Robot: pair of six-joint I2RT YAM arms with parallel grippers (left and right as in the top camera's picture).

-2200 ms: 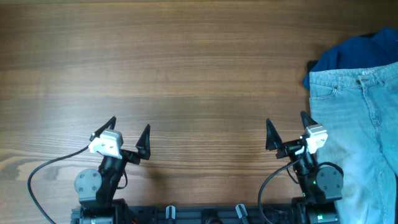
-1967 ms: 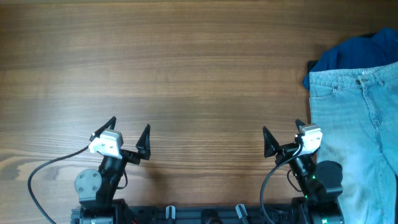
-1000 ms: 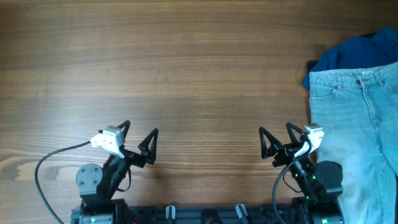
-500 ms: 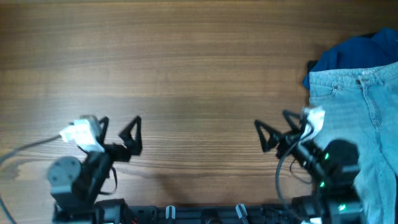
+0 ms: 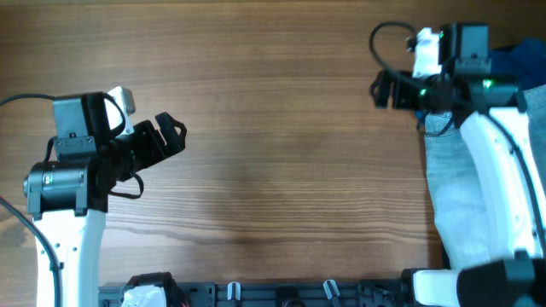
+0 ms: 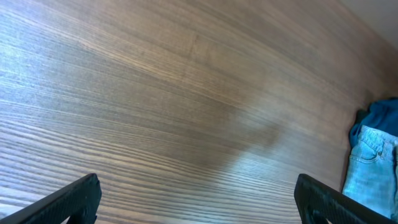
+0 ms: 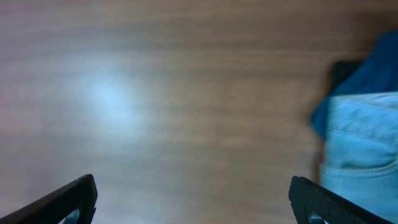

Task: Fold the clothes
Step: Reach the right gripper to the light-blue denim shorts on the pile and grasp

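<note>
Looking back half a second, finds both arms lifted off the table's [image 5: 281,170] near edge and swung outward. Places the left gripper [image 5: 166,136] over the table's left side instead of low by the near edge, fingers spread wide apart as before, with the left wrist view catching only their black tips at its bottom corners over bare wood. Places the right gripper [image 5: 384,88] up toward the table's far right corner, well beyond its earlier spot at the near edge, fingers likewise held well apart and closed on nothing. Leaves the shorts [image 5: 442,183] unmoved at the table's right edge, now largely covered by the white right arm [image 5: 499,170] crossing above them. Reads the shorts as lying flat with the waistband toward the table's far edge and the legs running back toward its near edge, so long axis far-to-near, parallel to the right edge. Notes a dark blue garment [image 5: 522,58] bunched just beyond the waistband and touching it, nearer the far right corner. Cannot tell from the blurred right wrist view more than pale denim below darker blue cloth.
</note>
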